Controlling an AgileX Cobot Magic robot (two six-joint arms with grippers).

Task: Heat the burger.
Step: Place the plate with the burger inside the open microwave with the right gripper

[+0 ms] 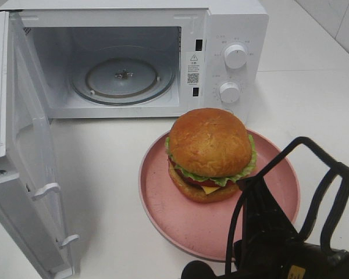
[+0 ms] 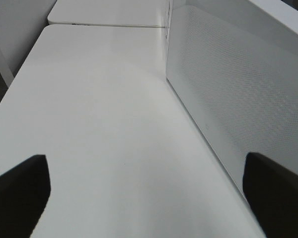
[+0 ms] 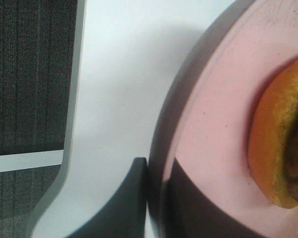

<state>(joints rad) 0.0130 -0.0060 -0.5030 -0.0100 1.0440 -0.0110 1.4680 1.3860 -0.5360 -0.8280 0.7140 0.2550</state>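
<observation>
Exterior high view: a burger [image 1: 209, 151] with a glossy golden-brown domed bun, green lettuce frill, red tomato, yellow cheese and dark patty sits upright on a round pink plate [image 1: 180, 215], towards the plate's far side. The plate rests on the white table [image 1: 104, 174], just in front of a white microwave oven [image 1: 232, 23]. The oven's door [image 1: 29, 151] is swung fully open to the left, exposing a round glass turntable [image 1: 122, 78] in the cavity. 2 white round knobs [image 1: 235, 56] occupy the control panel on the right. The black right arm [image 1: 267, 232] reaches over the plate's near edge and hides its own tips here. Right wrist view: the right fingers [image 3: 134, 203] are clenched on the plate's [image 3: 213, 124] rim, 1 outside on the table [image 3: 119, 89] side and 1 inside on the pink surface, apart from the burger [image 3: 273, 144]. Left wrist view: the left fingers [image 2: 20, 193] stand released, spread wide over bare table [image 2: 104, 124] and holding nothing, beside a white panel with a fine dot pattern [image 2: 228, 89].
</observation>
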